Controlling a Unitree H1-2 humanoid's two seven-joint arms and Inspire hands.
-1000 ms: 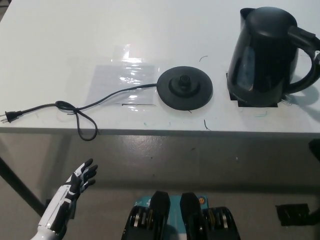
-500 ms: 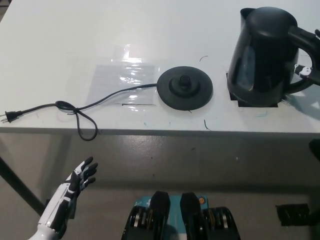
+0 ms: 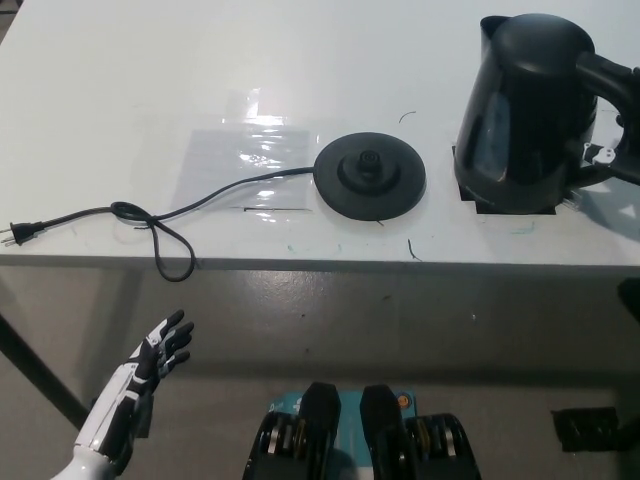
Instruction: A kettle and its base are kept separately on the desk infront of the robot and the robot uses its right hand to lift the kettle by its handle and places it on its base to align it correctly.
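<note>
My right hand (image 3: 618,152) is mostly cut off at the kettle's (image 3: 528,105) handle, so I cannot tell its grip. The kettle stands right of its base (image 3: 370,176), apart. My left hand (image 3: 160,350) hangs open below the desk (image 3: 120,90).

A black kettle (image 3: 530,110) stands upright at the worktop's (image 3: 120,90) right, well apart from its round base (image 3: 370,177), whose cord (image 3: 150,222) trails left, while the white left robot hand (image 3: 160,350) hangs with fingers spread below the worktop edge.
</note>
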